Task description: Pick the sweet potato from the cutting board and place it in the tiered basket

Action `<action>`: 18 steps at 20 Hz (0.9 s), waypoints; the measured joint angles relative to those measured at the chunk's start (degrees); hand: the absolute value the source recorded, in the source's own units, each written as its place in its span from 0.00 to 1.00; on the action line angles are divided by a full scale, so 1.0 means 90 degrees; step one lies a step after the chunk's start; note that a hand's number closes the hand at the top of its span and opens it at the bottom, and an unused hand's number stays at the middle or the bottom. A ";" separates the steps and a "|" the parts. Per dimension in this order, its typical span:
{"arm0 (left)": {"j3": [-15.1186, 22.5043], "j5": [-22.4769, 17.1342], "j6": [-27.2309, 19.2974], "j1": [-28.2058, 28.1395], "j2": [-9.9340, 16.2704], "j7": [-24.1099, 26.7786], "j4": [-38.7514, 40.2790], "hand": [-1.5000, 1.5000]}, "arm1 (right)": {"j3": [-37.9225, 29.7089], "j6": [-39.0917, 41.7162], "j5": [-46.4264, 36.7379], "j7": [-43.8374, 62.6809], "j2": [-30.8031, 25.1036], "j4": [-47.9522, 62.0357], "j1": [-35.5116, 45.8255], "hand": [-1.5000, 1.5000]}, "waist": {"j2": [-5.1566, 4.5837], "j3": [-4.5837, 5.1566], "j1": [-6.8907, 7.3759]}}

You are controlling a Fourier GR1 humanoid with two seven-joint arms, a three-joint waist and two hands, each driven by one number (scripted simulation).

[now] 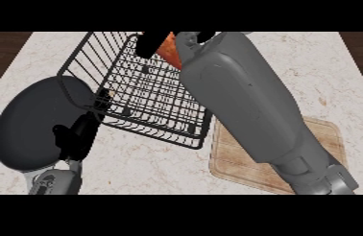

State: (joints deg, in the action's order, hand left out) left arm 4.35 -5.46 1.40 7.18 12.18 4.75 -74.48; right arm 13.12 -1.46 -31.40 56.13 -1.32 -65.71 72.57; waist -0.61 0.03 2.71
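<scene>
My right forearm reaches up across the view, and my right hand (157, 41) is over the far edge of the black wire tiered basket (152, 98), fingers curled round the orange sweet potato (170, 50). Only part of the potato shows between the black fingers and the grey wrist. The wooden cutting board (237, 160) lies at the lower right, partly hidden by the forearm, with nothing visible on it. My left hand (74, 134) shows at the lower left, fingers up, beside the basket's near left corner.
A dark round pan (39, 122) lies at the left, touching the basket's left side. The marble counter (149, 168) runs around everything, with dark wood strips at the top corners.
</scene>
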 measured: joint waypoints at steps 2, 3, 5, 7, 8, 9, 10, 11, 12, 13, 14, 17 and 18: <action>0.0008 0.0024 0.0009 0.0016 -0.0024 0.0034 0.0011 0.50 | 0.0075 -0.0262 0.0123 -0.0139 0.0052 0.0470 0.0203 1.00 | -0.0008 0.0000 0.0037; 0.0015 0.0010 0.0054 0.0010 -0.0005 -0.0026 -0.0019 0.50 | 0.0075 -0.0358 0.0209 -0.0195 0.0072 0.0670 0.0304 1.00 | -0.0009 0.0007 0.0042; 0.0023 0.0027 0.0068 0.0033 -0.0028 -0.0006 -0.0011 0.50 | 0.0108 -0.0658 0.0426 -0.0369 0.0099 0.1082 0.0438 1.00 | -0.0020 0.0009 0.0076; 0.0025 0.0028 0.0132 0.0073 -0.0029 0.0031 0.0037 0.50 | 0.0249 -0.0960 0.0770 -0.0448 0.0116 0.1354 0.0546 1.00 | -0.0021 0.0009 0.0101; 0.0027 0.0027 0.0147 0.0099 -0.0027 -0.0017 0.0039 0.50 | 0.0241 -0.1092 0.0913 -0.0497 0.0122 0.1499 0.0622 1.00 | -0.0026 0.0012 0.0113; 0.0029 0.0043 0.0121 0.0093 -0.0050 -0.0020 0.0030 0.50 | 0.0267 -0.1231 0.1073 -0.0562 0.0127 0.1609 0.0641 1.00 | -0.0025 0.0010 0.0126; 0.0025 0.0065 0.0109 0.0098 -0.0067 0.0035 0.0049 0.50 | 0.0311 -0.1378 0.1229 -0.0635 0.0131 0.1747 0.0656 1.00 | -0.0026 0.0007 0.0135; 0.0013 0.0043 0.0190 0.0128 -0.0038 0.0060 0.0092 0.50 | 0.0338 -0.1488 0.1424 -0.0645 0.0134 0.1844 0.0704 1.00 | -0.0027 0.0009 0.0131; 0.0020 0.0059 0.0181 0.0116 -0.0039 0.0035 0.0075 0.50 | 0.0257 -0.1542 0.1636 -0.0579 0.0136 0.1913 0.0745 1.00 | -0.0021 0.0008 0.0130; 0.0017 0.0049 0.0204 0.0113 -0.0039 0.0039 0.0076 0.50 | 0.0165 -0.1610 0.1863 -0.0483 0.0137 0.1962 0.0759 1.00 | -0.0018 0.0010 0.0131; 0.0020 0.0052 0.0215 0.0129 -0.0043 0.0029 0.0090 0.50 | 0.0152 -0.1723 0.2088 -0.0371 0.0136 0.2011 0.0781 0.00 | -0.0015 0.0011 0.0144; 0.0006 0.0081 0.0180 0.0155 -0.0082 0.0046 0.0123 0.50 | 0.0178 -0.1996 0.2751 -0.0251 0.0136 0.2128 0.0766 0.00 | -0.0011 0.0008 0.0160; 0.0006 0.0087 0.0199 0.0155 -0.0078 0.0061 0.0129 0.50 | 0.0198 -0.2116 0.2961 -0.0221 0.0135 0.2138 0.0790 0.00 | -0.0008 0.0008 0.0162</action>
State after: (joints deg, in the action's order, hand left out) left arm 4.41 -4.68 3.19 8.58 11.48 5.30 -73.32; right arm 14.90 -20.50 -4.75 54.14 -0.10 -46.47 79.68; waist -0.69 0.11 4.17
